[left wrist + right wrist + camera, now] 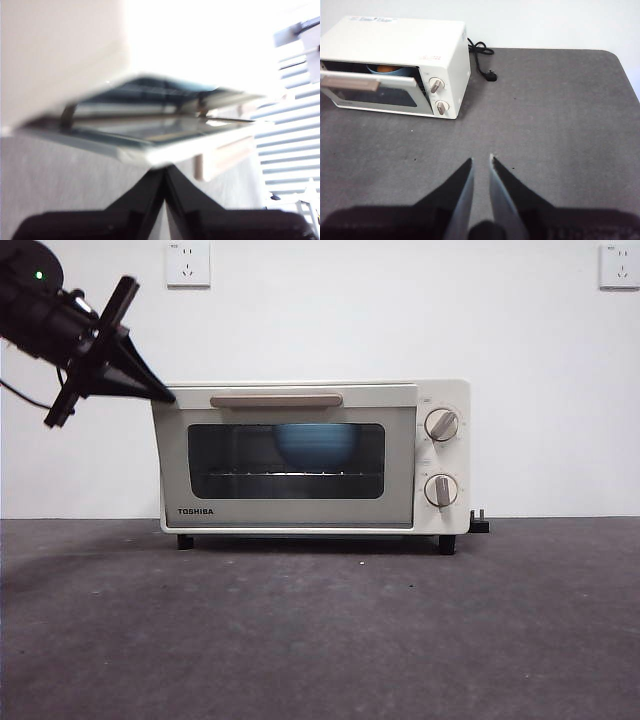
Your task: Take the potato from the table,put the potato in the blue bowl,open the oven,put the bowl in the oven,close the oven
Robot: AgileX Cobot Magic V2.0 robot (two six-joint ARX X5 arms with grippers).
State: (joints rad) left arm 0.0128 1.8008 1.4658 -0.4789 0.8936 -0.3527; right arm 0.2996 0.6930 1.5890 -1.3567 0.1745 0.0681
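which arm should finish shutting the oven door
Left. The left gripper, jaws shut, sits at the top left corner of the oven door, which is nearly shut with the blue bowl inside. The right gripper hangs over bare table, well away.

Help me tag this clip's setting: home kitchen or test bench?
Probably a test bench: the oven sits alone on a dark grey table against a bare white wall with sockets, and window blinds show nearby.
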